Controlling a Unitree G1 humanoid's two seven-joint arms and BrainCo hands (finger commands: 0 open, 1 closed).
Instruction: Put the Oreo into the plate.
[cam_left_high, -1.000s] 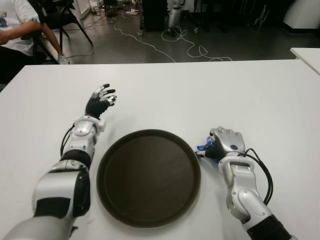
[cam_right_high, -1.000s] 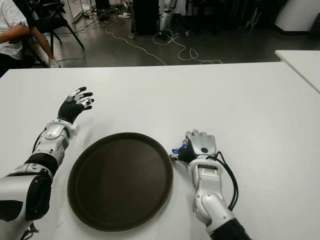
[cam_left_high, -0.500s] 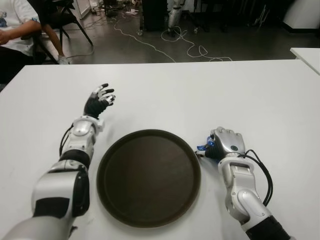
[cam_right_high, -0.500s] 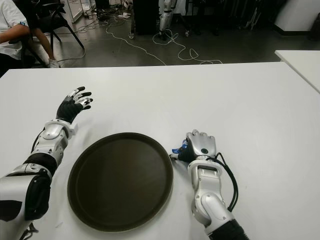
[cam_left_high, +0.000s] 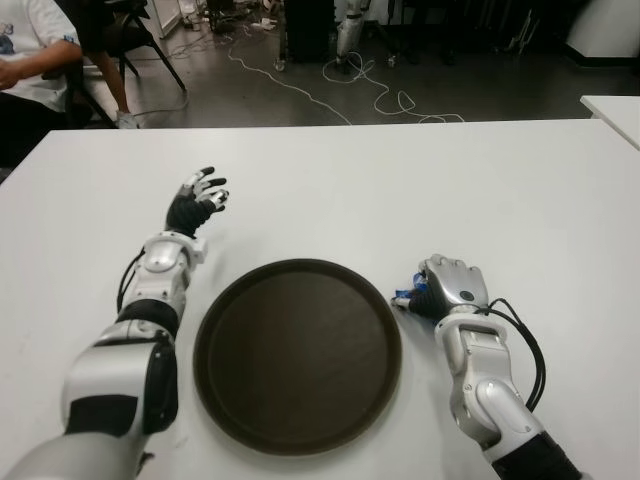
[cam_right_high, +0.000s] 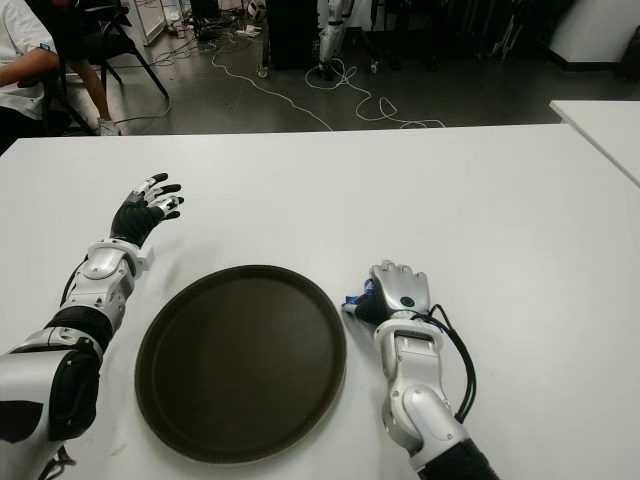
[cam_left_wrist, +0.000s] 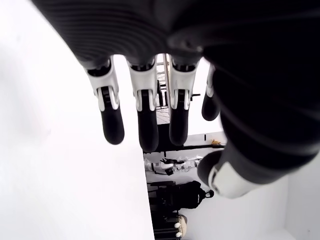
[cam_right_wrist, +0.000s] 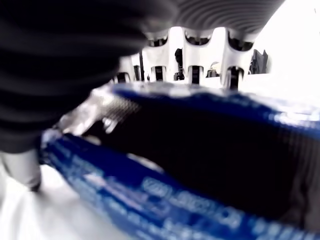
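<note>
Although the blue-wrapped Oreo packet (cam_right_wrist: 165, 165) is between the right hand's fingers and still-open thumb, just right of the round dark-brown plate (cam_left_high: 297, 355), no transfer is recorded; left hand (cam_left_high: 197, 200) is spread, empty, far-left of plate.

Bare table (cam_left_high: 420, 190) all round; only the wide plate (cam_left_high: 298, 355) sits close left of right hand (cam_left_high: 447, 290).

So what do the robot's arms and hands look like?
Both arms are shiny silver-white shells with black joints. The left hand has a black palm and black fingers with white bands near the tips. The right hand has a silver back with a small dark round spot on it. Black cables loop beside the right forearm.
</note>
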